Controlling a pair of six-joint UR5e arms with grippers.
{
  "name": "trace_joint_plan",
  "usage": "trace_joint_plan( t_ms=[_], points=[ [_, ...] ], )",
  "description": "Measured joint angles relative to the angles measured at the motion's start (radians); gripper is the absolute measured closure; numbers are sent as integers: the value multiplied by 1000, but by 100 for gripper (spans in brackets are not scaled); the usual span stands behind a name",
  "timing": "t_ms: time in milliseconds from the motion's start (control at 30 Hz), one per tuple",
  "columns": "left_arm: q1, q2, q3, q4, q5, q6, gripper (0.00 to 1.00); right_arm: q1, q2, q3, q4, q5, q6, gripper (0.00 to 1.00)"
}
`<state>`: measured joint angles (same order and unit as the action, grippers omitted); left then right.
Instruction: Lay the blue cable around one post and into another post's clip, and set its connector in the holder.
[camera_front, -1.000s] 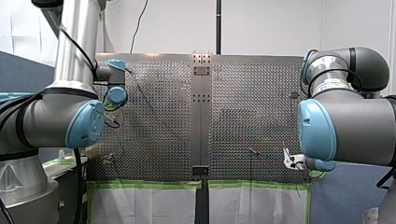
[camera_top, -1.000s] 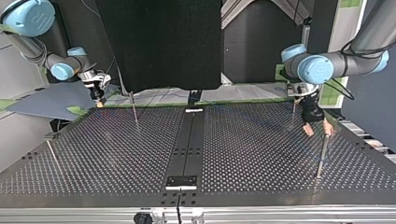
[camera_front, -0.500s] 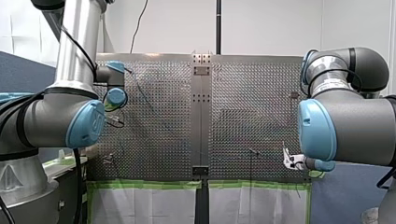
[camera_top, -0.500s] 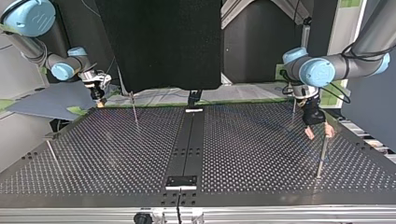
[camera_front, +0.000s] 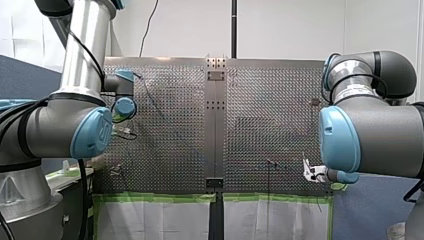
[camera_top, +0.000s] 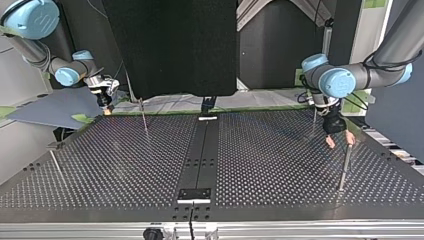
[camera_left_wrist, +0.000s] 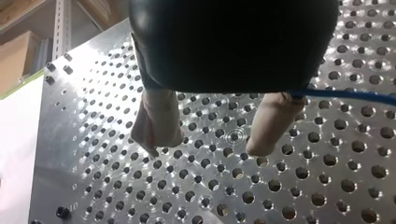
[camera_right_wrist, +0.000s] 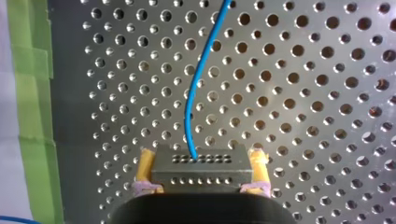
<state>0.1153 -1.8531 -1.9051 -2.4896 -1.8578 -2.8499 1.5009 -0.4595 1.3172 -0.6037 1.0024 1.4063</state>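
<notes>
At the right of the top view my left gripper (camera_top: 340, 142) has dipped slightly beside the post (camera_top: 344, 167), fingers spread, the blue cable (camera_left_wrist: 355, 95) running past one and seemingly unrouted, while my right gripper (camera_top: 104, 101), upper left, pinches the connector (camera_right_wrist: 201, 168).

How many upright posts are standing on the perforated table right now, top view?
4, all in the top view: back post far back in the left half, left-edge post, right post beside my left gripper, and far-right post behind that gripper. Arms could hide others.
</notes>
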Motion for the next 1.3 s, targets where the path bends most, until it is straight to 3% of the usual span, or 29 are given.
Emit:
trace_joint_plan(
  t_ms=[267,433,567,800,1067,1300],
  points=[
    [0,0,0,1,0,-3,0,0,-1,0,46,60,-71,100],
    [0,0,0,2,2,1,0,0,-2,1,87,79,-117,100],
    [0,0,0,3,2,4,0,6,-18,3,107,81,-132,100],
    [-2,0,0,3,2,7,0,21,-79,16,115,78,-100,100],
    [-2,0,0,3,4,7,0,39,-157,45,106,102,-82,100],
    [-2,0,0,3,4,9,0,41,-227,111,42,167,-19,100]
  ],
)
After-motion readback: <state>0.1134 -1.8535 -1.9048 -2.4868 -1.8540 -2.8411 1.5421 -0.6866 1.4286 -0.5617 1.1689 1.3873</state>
